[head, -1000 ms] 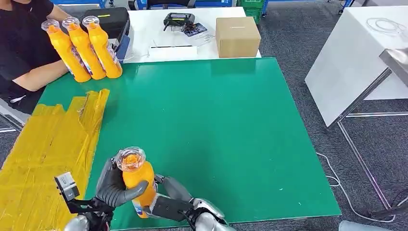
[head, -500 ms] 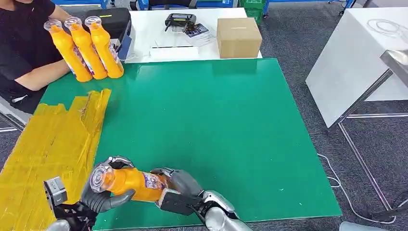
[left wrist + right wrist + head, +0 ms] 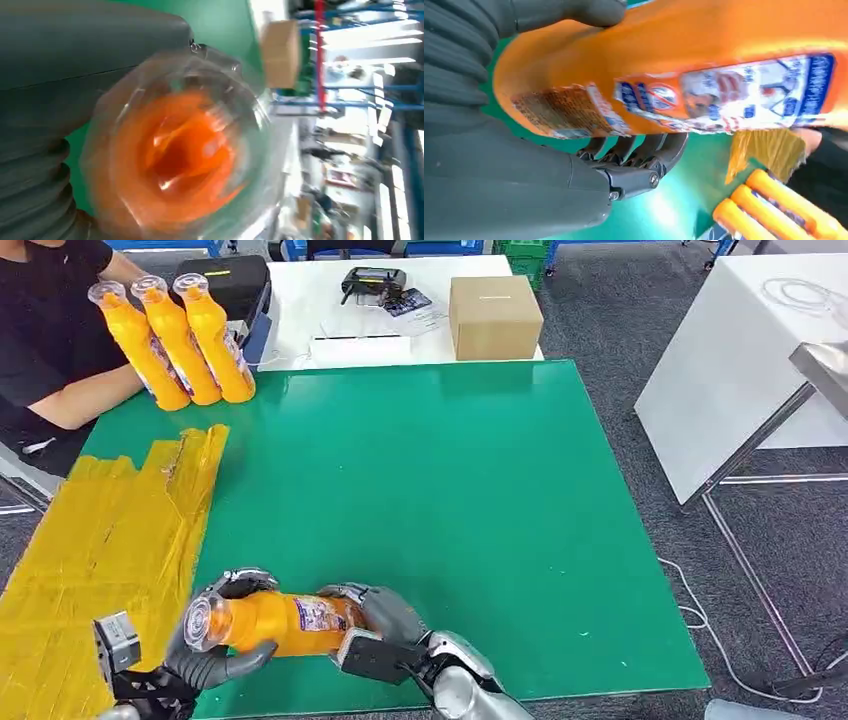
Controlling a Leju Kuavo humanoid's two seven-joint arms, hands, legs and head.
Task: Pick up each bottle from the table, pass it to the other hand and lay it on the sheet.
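We see a cardboard box (image 3: pixel 494 315) well beyond the fingers (image 3: pixel 378 602), on a white table (image 3: pixel 300 300); black controller (image 3: pixel 372 282) near it; person's forearm (image 3: pixel 85 400) far off too.

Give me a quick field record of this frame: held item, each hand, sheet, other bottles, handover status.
held item: orange bottle, lying sideways, clear cap toward the sheet
left hand: wrapped around the cap end
right hand: grips the base end
sheet: yellow sheet on the left part of the green table
other bottles: three orange bottles at the far left corner, by a person's arm
handover status: both hands on the bottle, not yet laid on the sheet
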